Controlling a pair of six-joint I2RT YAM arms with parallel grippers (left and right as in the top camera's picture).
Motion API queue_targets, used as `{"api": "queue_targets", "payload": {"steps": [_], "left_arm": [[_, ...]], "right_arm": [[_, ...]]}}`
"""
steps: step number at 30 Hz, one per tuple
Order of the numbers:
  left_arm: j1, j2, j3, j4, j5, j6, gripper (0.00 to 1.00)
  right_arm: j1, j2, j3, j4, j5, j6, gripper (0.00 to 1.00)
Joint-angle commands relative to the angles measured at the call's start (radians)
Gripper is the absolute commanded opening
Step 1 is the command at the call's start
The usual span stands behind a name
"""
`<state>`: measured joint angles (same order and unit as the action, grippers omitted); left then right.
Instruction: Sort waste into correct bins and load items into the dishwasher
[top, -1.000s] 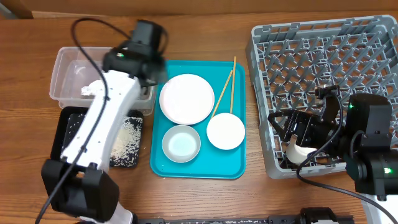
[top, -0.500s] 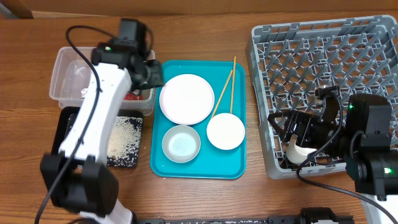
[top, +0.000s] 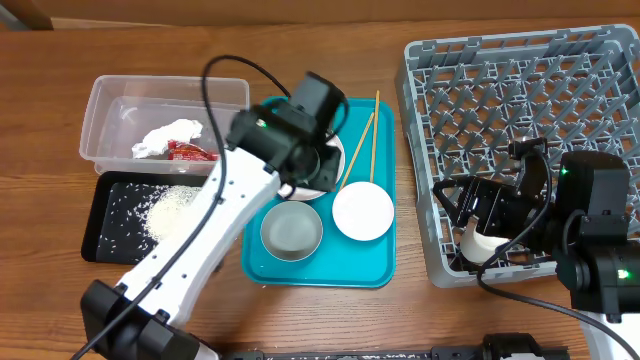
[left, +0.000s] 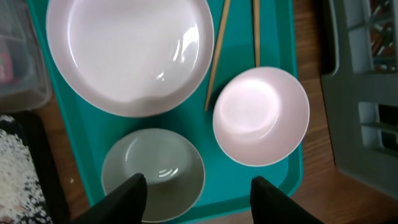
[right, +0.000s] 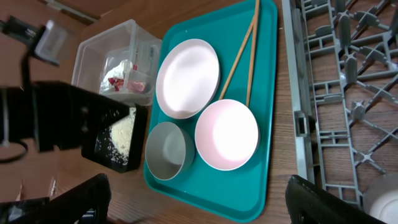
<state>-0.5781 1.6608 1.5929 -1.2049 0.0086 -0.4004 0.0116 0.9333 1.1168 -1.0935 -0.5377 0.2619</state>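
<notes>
Now at lower right the right gripper (right: 198, 190) is where it was a second ago, jaws spread wide and empty, just beside the white cup (top: 482, 243) in the grey rack (top: 520, 90). The left gripper (left: 199, 190) was over the clear tub (top: 100, 120) at upper left. It has swung to centre frame above the large white plate on the teal tray (left: 273, 31), fingers apart, gripping nothing. The red wrapper (top: 190, 152) and white tissue (top: 165, 135) now show uncovered in the tub.

The wooden bench (top: 60, 290) carries a clear tub (top: 100, 110) at far left, a black tray (top: 95, 225) just beside it on the robot's side, a teal tray (top: 380, 260) in the middle, and a grey rack (top: 420, 100) at right.
</notes>
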Motion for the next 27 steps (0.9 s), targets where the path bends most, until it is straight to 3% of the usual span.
{"api": "queue_targets", "payload": {"steps": [1,7,14,17,21,27], "left_arm": [[-0.011,0.007,-0.058,0.005,-0.053,-0.096,0.55],[-0.013,0.004,-0.103,-0.018,-0.055,-0.101,0.48],[-0.012,-0.181,-0.103,-0.046,-0.149,-0.075,0.51],[-0.011,-0.322,-0.103,-0.033,-0.197,-0.074,0.63],[-0.011,-0.498,-0.103,-0.037,-0.199,-0.051,1.00],[-0.011,-0.669,-0.103,-0.055,-0.174,-0.052,1.00]], "right_arm": [[-0.005,-0.007,0.017,-0.004,0.013,-0.001,0.94],[-0.005,0.006,0.017,-0.016,0.013,-0.001,1.00],[-0.005,0.045,0.017,-0.015,0.013,-0.001,1.00],[-0.005,0.067,0.017,-0.015,0.013,-0.001,1.00],[-0.005,0.103,0.017,-0.015,0.013,-0.001,1.00],[-0.005,0.156,0.017,-0.015,0.013,-0.001,1.00]]}}
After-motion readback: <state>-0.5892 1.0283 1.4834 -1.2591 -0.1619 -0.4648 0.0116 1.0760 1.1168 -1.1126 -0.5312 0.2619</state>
